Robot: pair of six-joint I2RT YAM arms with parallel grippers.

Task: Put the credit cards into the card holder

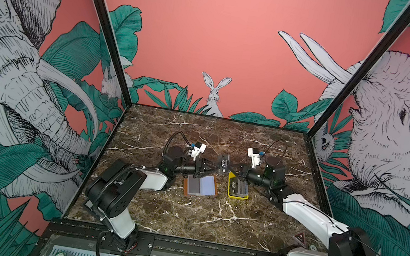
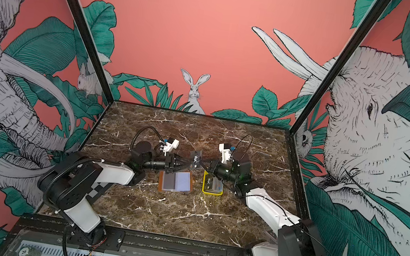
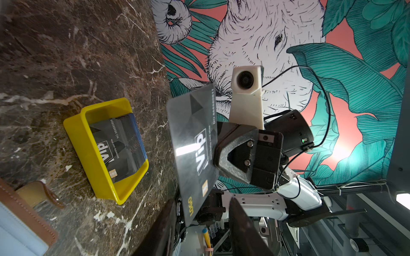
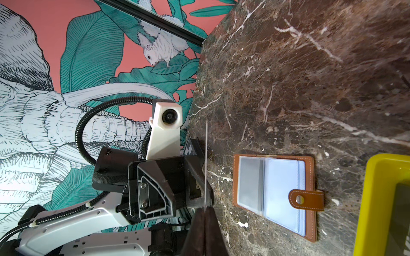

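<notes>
Card holder [image 1: 200,186] open, right fingers [image 3: 231,155] pinching 1 credit card [image 3: 190,137], left fingers [image 3: 162,228] parted astride its long edge

top views: stereo pair, high at front edge, looking down and back over whole marble table [image 1: 184,214] | left wrist: close, faces right gripper [image 3: 217,153], yellow tray [image 3: 75,128] | right wrist: close, faces left gripper [image 4: 182,188], card holder [image 4: 275,190] | shared: credit card [image 3: 193,133] in all views

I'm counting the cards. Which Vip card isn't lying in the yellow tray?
The single card pinched in the right fingers, held on edge in the air. The other cards lie stacked in the yellow tray.
</notes>
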